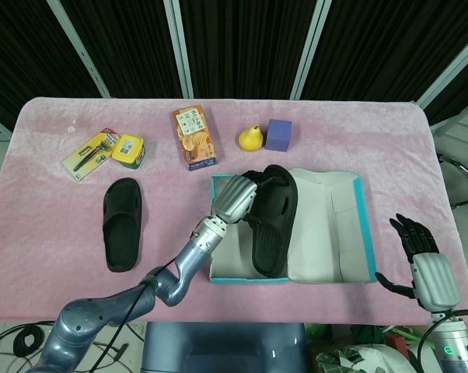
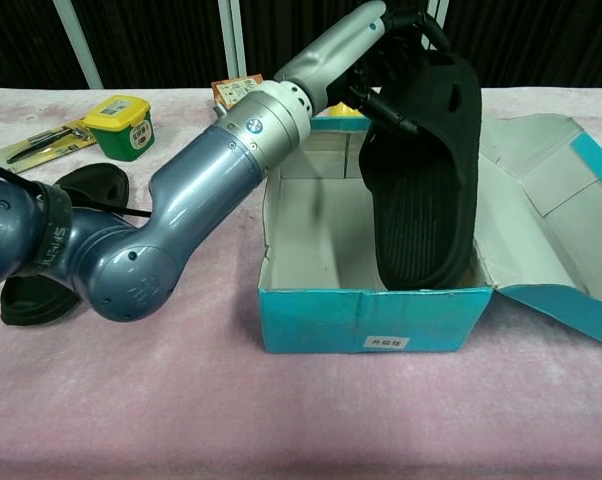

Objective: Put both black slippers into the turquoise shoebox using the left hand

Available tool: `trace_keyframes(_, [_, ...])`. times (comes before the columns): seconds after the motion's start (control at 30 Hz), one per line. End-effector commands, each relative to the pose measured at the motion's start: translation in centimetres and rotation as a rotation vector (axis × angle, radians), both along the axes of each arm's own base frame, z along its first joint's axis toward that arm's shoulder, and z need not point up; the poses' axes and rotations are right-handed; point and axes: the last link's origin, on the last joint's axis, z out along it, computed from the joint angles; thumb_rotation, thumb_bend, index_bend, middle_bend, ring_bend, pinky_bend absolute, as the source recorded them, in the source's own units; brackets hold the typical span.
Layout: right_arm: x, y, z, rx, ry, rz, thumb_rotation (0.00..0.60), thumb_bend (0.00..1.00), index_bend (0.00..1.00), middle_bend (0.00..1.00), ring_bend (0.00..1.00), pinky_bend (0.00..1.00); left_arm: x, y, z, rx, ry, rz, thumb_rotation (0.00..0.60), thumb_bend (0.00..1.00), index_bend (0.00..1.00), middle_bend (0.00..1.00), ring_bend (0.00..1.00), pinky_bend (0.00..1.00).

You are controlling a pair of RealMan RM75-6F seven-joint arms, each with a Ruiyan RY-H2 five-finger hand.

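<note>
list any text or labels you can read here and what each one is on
None can be read in full.
White sticker on the front wall of the turquoise shoebox: dark characters, too small to read.
Orange snack box: print on its face, blurred.
Yellow-lidded jar: label print, too small.
Yellow razor card: no legible print.
Black slipper held by the left robot hand: no marking visible.
</note>
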Motion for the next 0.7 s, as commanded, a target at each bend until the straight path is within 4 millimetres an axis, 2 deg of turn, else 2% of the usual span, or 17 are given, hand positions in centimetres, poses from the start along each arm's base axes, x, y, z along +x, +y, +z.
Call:
trace_keyframes(0.03, [0.1, 0.1, 0.0, 0.000, -0.003, 0.003, 0.600, 0.10, 0.01, 0.02, 0.00, 0.07, 0.0, 0.1, -0.8, -0.047, 0.021, 0.022, 0.600, 0.05, 0.24, 0.38, 0.32, 0.36])
trace_keyframes(0.17, [0.2, 0.1, 0.0, 0.001, -0.006, 0.003, 0.600, 0.10, 0.01, 0.02, 0.00, 0.07, -0.1, 0.4, -1.5, -0.105, 0.052, 0.053, 0.600, 0.05, 0.20, 0.37, 0.30, 0.35])
trace_keyframes(0.4, [0.2, 0.3, 0.1, 0.000, -0.005, -0.004, 0.600, 0.10, 0.01, 0.02, 0.00, 0.07, -0.2, 0.8, -2.1, -0.160, 0.097, 0.099, 0.600, 0.05, 0.20, 0.37, 0.30, 0.38])
trace_keyframes(0.7, [0.4, 0.3, 0.1, 0.003, -0.006, -0.001, 0.600, 0.10, 0.01, 0.02, 0.00, 0.07, -1.2, 1.2, -1.7, -0.170, 0.152, 0.113, 0.600, 0.04, 0.20, 0.36, 0.34, 0.49])
